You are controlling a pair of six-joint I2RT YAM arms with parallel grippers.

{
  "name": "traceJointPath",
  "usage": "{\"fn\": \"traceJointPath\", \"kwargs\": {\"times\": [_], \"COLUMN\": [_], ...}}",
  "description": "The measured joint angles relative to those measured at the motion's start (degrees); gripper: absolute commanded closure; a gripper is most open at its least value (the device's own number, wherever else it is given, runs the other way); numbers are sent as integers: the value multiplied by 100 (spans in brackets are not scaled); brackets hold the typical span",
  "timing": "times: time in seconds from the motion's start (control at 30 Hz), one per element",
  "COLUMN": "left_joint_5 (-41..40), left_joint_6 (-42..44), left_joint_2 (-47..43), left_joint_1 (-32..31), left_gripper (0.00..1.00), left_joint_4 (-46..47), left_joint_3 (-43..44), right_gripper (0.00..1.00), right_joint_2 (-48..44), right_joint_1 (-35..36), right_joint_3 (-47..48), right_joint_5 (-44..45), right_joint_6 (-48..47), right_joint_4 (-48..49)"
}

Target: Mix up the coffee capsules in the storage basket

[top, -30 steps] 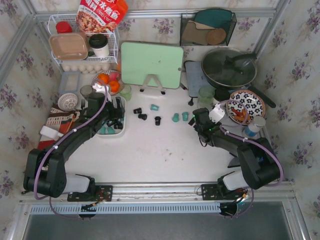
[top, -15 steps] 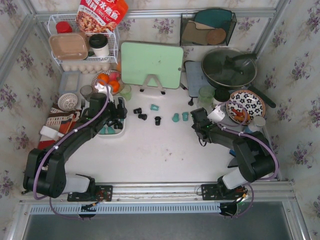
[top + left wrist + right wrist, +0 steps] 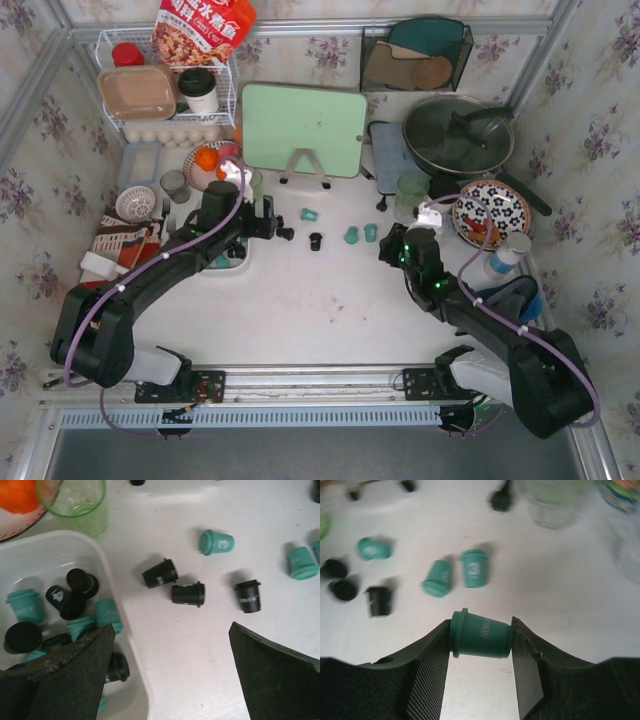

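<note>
Six coffee capsules (image 3: 189,594) lie loose on the white surface (image 3: 200,680), three black and three teal, strung along twelve o'clock from its middle. Over at three o'clock the right claw (image 3: 481,630) is closed on a seventh, a teal capsule (image 3: 485,639), gripped on its side between both pads. And the left claw (image 3: 171,626), spread wide and holding nothing, hangs over the right wall of the storage basket (image 3: 134,680) at nine o'clock, black and teal capsules jumbled inside.
</note>
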Motion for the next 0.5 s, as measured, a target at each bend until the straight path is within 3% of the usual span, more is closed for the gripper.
{"fn": "traceJointPath", "kwargs": {"times": [0.17, 0.33, 0.5], "left_joint_5": [-96, 31, 603], "left_joint_6": [168, 199, 326], "left_joint_2": [221, 177, -136], "left_joint_1": [-457, -754, -1292], "left_gripper": [1, 1, 10], "left_joint_4": [-188, -428, -457], "left_joint_3": [361, 374, 280], "right_gripper": [69, 76, 76], "right_joint_2": [-748, -1270, -1239], "right_joint_1": [354, 1185, 1572], "right_joint_3": [-619, -1591, -2437], "right_joint_5": [-1005, -1967, -2754], "right_joint_6": [-1598, -3359, -4791], "right_joint_4": [1285, 2966, 4572]}}
